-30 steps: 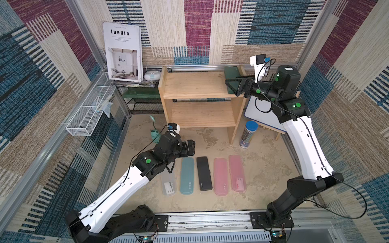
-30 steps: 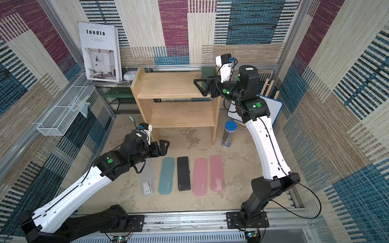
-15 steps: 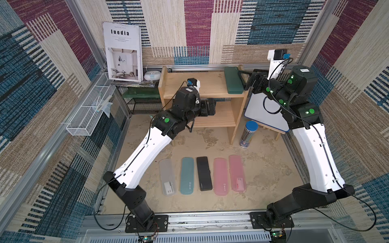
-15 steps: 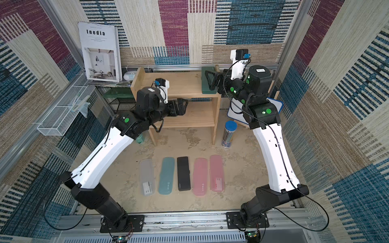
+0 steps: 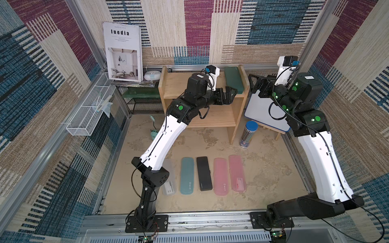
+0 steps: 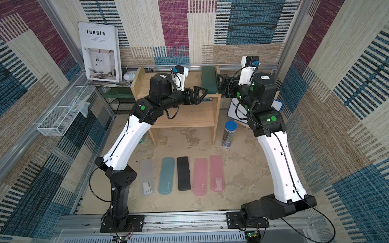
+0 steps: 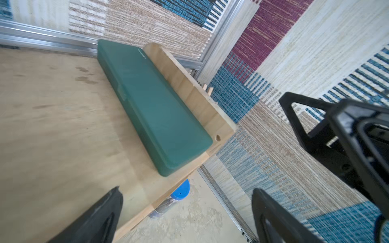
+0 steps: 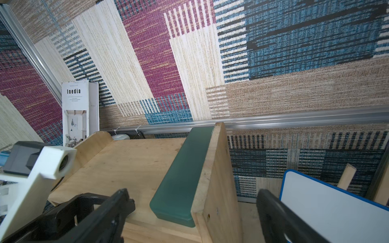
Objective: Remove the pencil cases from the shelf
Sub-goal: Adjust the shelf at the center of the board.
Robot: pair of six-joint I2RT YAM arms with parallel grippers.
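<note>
**Two open grippers beside the last pencil case on the shelf**

In both top views the shelf [image 5: 221, 120] stands in the upper centre of the frame. The dark green pencil case [image 5: 233, 81] lies flat at the right end of its top tier, long edge against the raised side panel. It is the only case on the shelf.

The left gripper [image 5: 231, 94] reaches in from the left at the front edge of the top tier, near the case's near end. Its fingers [image 7: 94, 218] are spread wide and hold nothing. The right gripper [image 5: 253, 84] hangs just outside the side panel, right of the case. Its fingers [image 8: 280, 218] are likewise spread and empty; in the right wrist view the case's end and the panel show between them. Neither gripper touches the case.

In the lower centre, 5 cases lie flat in a row on the worktop [image 5: 269, 168]. From left to right these are the translucent white case [image 6: 147, 178], the light teal case [image 5: 187, 178], the black case [image 5: 203, 176] and 2 pink cases [image 5: 221, 178] [image 5: 237, 175]. A blue-lidded tube of pencils [image 5: 249, 134] stands upright just right of the shelf's foot.
</note>
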